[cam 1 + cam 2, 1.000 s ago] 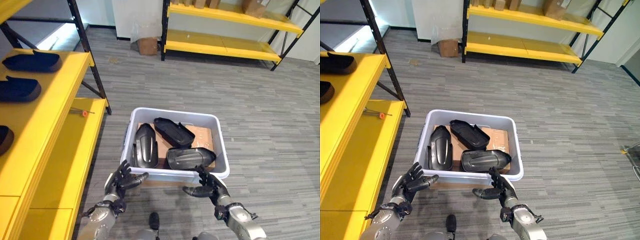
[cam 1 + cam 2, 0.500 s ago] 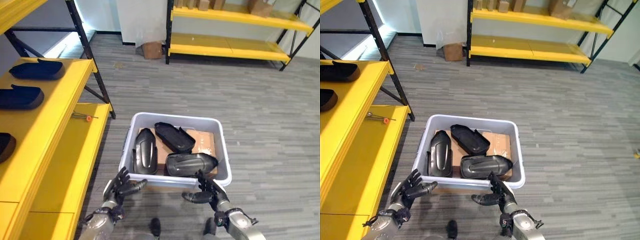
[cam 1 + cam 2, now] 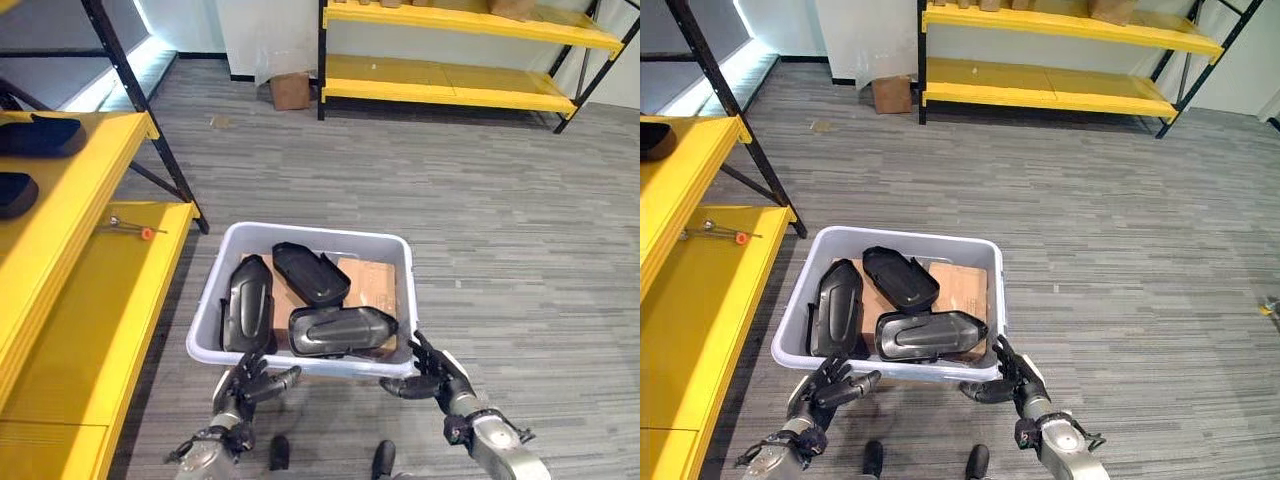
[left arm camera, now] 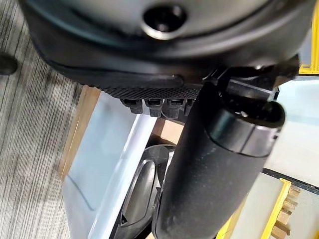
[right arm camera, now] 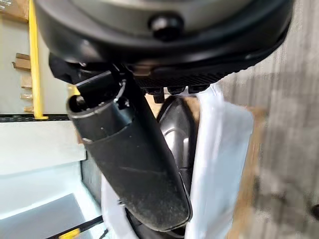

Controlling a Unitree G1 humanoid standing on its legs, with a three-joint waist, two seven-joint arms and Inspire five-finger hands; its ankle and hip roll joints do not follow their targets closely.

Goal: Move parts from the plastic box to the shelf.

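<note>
Dark and spread, the left hand (image 3: 252, 380) hovers at the near-left corner of the pale grey plastic box (image 3: 219, 300), fingers open, holding nothing. The right hand (image 3: 432, 372) sits at the near-right corner, fingers likewise open and loose, empty. The box rests on the grey plank floor (image 3: 500, 230) with a brown cardboard sheet (image 3: 372, 285) inside and 3 black moulded plastic parts (image 3: 340, 330) lying on it. To the left stands the yellow metal shelf (image 3: 90, 300), carrying a small orange-handled tool (image 3: 135, 229). Far back, a small brown cardboard carton (image 3: 291, 90) sits beside another yellow rack (image 3: 450, 85).
</note>
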